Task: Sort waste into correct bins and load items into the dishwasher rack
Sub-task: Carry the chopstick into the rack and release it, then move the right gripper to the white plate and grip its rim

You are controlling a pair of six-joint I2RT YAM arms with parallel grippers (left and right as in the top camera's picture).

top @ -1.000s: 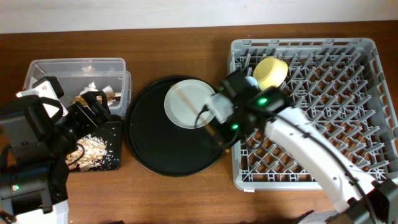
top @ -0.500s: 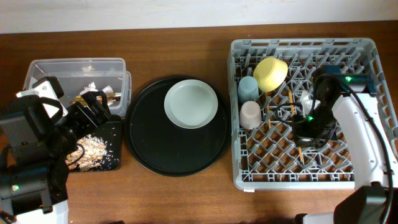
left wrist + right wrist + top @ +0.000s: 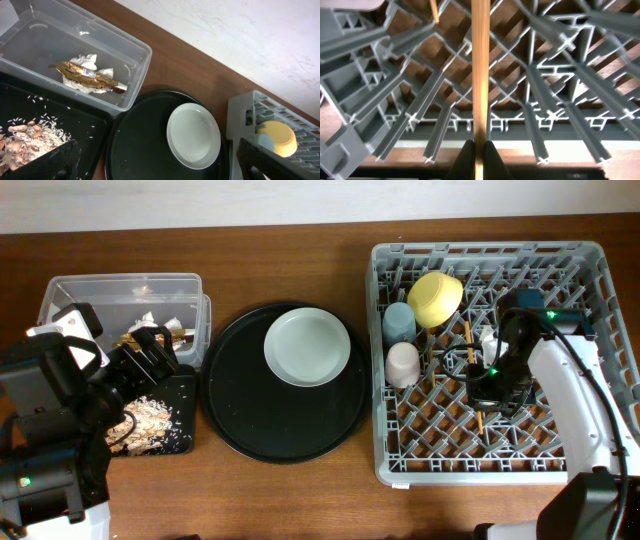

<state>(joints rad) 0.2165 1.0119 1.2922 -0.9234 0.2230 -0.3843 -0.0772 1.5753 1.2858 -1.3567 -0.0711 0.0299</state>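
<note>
Tabletop [image 3: 300, 500]: brown wood, visible grain, low sheen. Rack [image 3: 490, 250] by right edge: grey moulded plastic, matt. Chopstick [image 3: 480, 75] in it: pale bare wood, smooth, fine grain. Yellow bowl [image 3: 436, 297], blue cup [image 3: 399, 323], pink cup [image 3: 403, 363]: smooth, soft sheen. Plate [image 3: 307, 347]: pale grey-green, smooth, semi-gloss. Round tray [image 3: 260, 430] mid-table: black, smooth, dull shine. Tub [image 3: 50, 42] at back-left corner: clear plastic, glossy. Inside it: tissue [image 3: 87, 62], white crumpled paper; wrapper [image 3: 87, 75], gold-brown, crinkled, foil-like shine. Black tray [image 3: 80, 122] by left edge: matt; scraps [image 3: 25, 137] on it rough, crumbly.
</note>
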